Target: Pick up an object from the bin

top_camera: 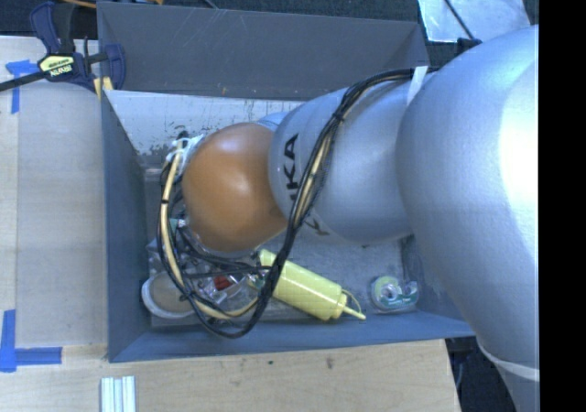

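Observation:
My gripper (212, 280) is low in the bin's front left part, and only a dark bit of its body shows under the arm's orange cover. A yellow squeeze bottle (311, 291) with a pointed nozzle lies on its side just right of it, nozzle towards the right. A round tan and white disc (161, 298) lies in the front left corner, just left of the gripper. What lies directly under the gripper is hidden.
A small round clear and blue thing (394, 293) lies by the bin's front wall at the right. The silver arm and its orange cover with looping cables span the middle and right of the bin and hide much of the floor.

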{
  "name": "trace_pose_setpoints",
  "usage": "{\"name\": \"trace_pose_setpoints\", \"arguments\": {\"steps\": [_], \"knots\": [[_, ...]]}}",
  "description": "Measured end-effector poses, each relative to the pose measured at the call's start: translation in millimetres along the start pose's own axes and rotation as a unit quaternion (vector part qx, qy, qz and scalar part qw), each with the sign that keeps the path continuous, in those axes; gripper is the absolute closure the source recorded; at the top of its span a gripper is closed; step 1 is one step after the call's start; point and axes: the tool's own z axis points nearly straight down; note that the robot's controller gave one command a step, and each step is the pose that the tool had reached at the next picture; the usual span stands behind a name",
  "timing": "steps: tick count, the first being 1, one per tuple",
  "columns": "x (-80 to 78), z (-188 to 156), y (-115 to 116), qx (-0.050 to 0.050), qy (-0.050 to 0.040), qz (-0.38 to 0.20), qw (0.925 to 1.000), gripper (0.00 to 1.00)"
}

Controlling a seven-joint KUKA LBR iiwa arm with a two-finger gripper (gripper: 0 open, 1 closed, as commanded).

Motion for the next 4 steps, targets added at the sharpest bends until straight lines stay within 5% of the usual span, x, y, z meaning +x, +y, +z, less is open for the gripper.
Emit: {"name": "trace_pose_setpoints", "arguments": {"steps": [1, 2, 3, 4], "knots": [[-5.3, 6, -4, 0.001, -0.0024, -0.156, 0.9877, 0.0], [28.3, 21, -26, 0.001, -0.01, -0.12, 0.9927, 1.0], [28.2, 21, -26, 0.001, -0.0099, -0.12, 0.9928, 1.0], [24.2, -34, -28, -0.001, 0.0015, -0.119, 0.9928, 1.0]]}}
